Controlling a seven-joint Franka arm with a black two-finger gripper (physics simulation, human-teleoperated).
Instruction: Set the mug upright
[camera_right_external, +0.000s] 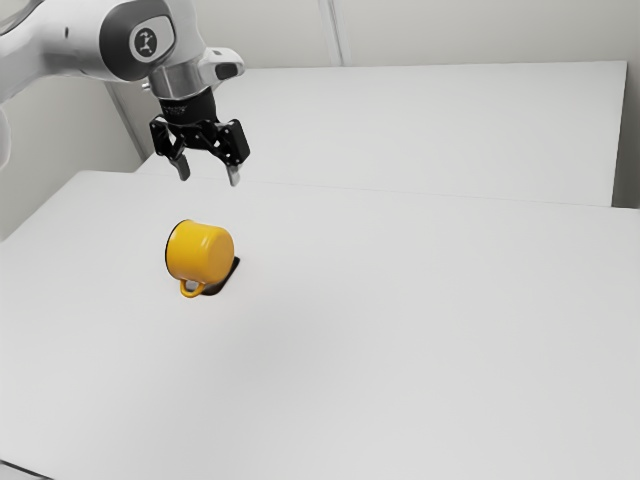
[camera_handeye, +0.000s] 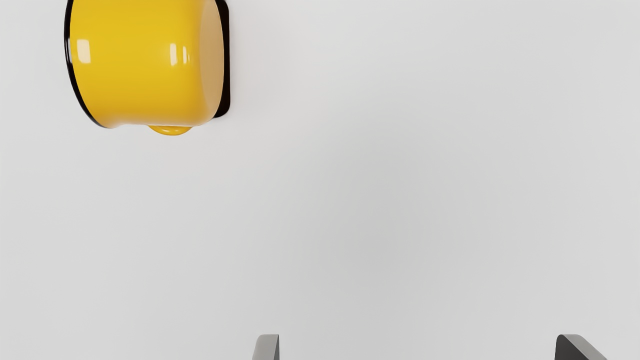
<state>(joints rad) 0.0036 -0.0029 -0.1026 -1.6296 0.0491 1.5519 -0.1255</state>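
"So where's the mug (camera_right_external: 200, 252)?"

"On its side on the table (camera_right_external: 410, 330), in the exterior view. Its dark rim (camera_right_external: 167, 258) faces nine o'clock, its base (camera_handeye: 212, 57) roughly three, and the handle (camera_right_external: 191, 290) sticks out between six and seven."

"Why doesn't it roll off?"

"My guess is the handle: set low like that, it would work as a prop, at least one way round."

"And the dark flat piece (camera_handeye: 226, 75) by the base?"

"Can't tell what it is. The mug hides some of it, so I wouldn't say it's holding anything up."

"What about the gripper (camera_right_external: 209, 175)?"

"Up at twelve o'clock from the mug, above the table. The arm (camera_right_external: 55, 45) reaches in from about ten. Its fingers (camera_handeye: 267, 347) stand wide apart with nothing between them, which suits coming down over something round."

"Straight down, then?"

"I'd be wary. The fingers are spread along the same line as the mug's length, rim to base. Pinching across the wall probably wants a quarter turn of the hand first. Then the tilt should bring the base underneath and point the rim upward."

"And the risk?"

"A glancing touch might swing it round on that handle."
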